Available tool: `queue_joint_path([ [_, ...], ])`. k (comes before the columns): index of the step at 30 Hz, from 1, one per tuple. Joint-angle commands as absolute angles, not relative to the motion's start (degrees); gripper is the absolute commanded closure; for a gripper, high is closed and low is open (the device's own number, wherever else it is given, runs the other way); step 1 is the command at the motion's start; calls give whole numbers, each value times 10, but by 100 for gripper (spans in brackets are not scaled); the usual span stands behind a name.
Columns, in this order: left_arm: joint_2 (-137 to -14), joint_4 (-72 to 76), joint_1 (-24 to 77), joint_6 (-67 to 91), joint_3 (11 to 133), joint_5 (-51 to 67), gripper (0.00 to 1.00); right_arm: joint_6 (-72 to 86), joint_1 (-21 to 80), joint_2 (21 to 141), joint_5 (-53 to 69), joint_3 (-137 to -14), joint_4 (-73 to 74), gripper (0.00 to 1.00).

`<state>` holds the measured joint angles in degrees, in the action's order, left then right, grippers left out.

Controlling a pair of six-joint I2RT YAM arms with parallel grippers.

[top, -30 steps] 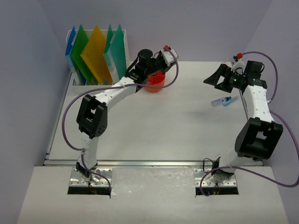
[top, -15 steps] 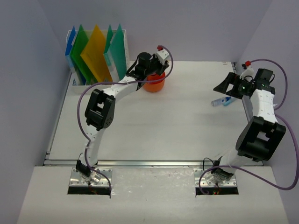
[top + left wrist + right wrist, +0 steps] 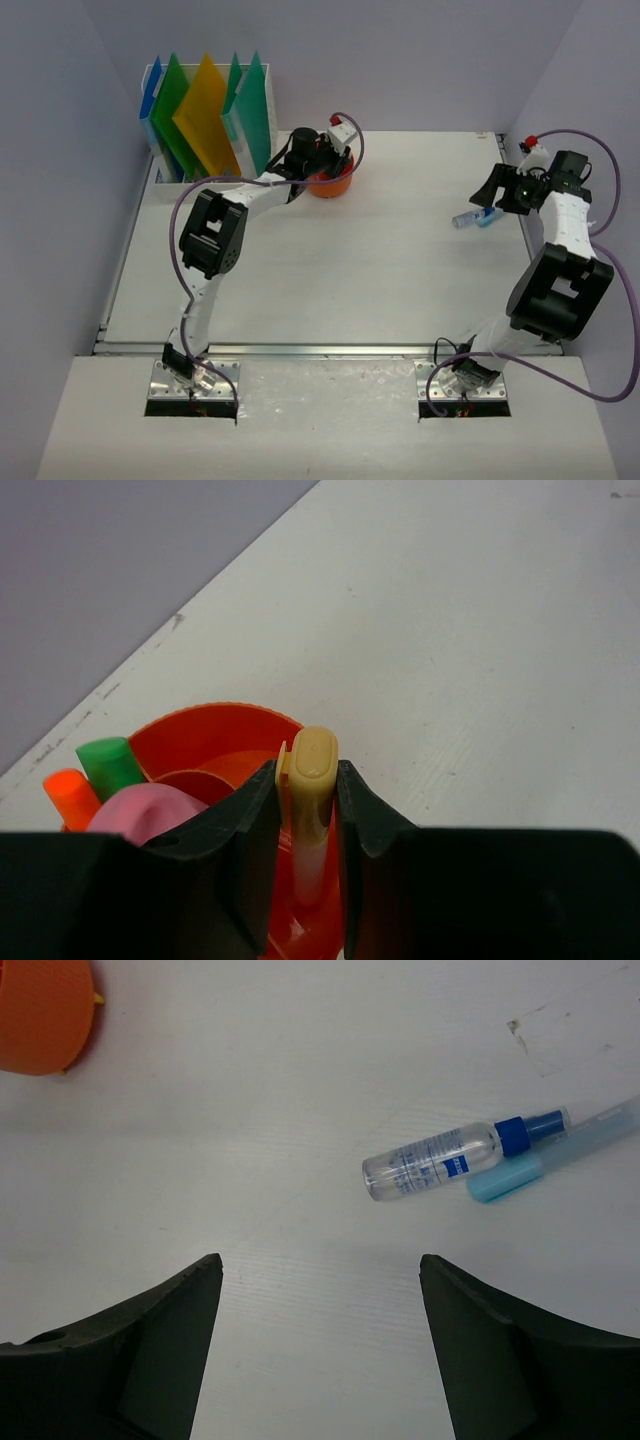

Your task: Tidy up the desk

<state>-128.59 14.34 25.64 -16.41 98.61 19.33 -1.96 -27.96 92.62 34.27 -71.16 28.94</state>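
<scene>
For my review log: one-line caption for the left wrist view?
Left gripper clamps a cream-capped pen reaching into the orange cup, beside a green marker and an orange marker.

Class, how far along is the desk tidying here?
Done: coloured markers stand in the orange cup. In hand: the left gripper holds a yellow marker in that cup. Left: the spray bottle and blue pen lie loose on the desk near the open right gripper.

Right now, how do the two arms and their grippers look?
Both the left arm and the right arm have white links with blocky black joints. A purple cable loops along each one, down to a metal base plate. The left gripper and the right gripper each have two matte black fingers, broad and wedge-shaped. I see no markings on them.
</scene>
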Motion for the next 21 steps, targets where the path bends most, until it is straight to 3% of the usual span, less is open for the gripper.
queue_joint_path([
  [1, -1237, 184, 249, -152, 971, 192, 58, -22, -281, 944, 292, -721, 252, 22],
  [4, -1226, 178, 250, -142, 972, 195, 31, -6, -281, 966, 266, -738, 232, 29],
  [7, -1208, 177, 250, -131, 966, 197, 20, 28, -280, 1002, 217, -767, 230, 35],
  [14, -1146, 187, 250, -117, 914, 207, 15, 92, -279, 1070, 90, -804, 226, 41],
  [18, -1120, 173, 250, -110, 895, 215, 13, 91, -279, 1097, 64, -811, 217, 52],
  [21, -1107, 171, 250, -112, 885, 218, 12, 92, -279, 1114, 59, -818, 212, 54],
])
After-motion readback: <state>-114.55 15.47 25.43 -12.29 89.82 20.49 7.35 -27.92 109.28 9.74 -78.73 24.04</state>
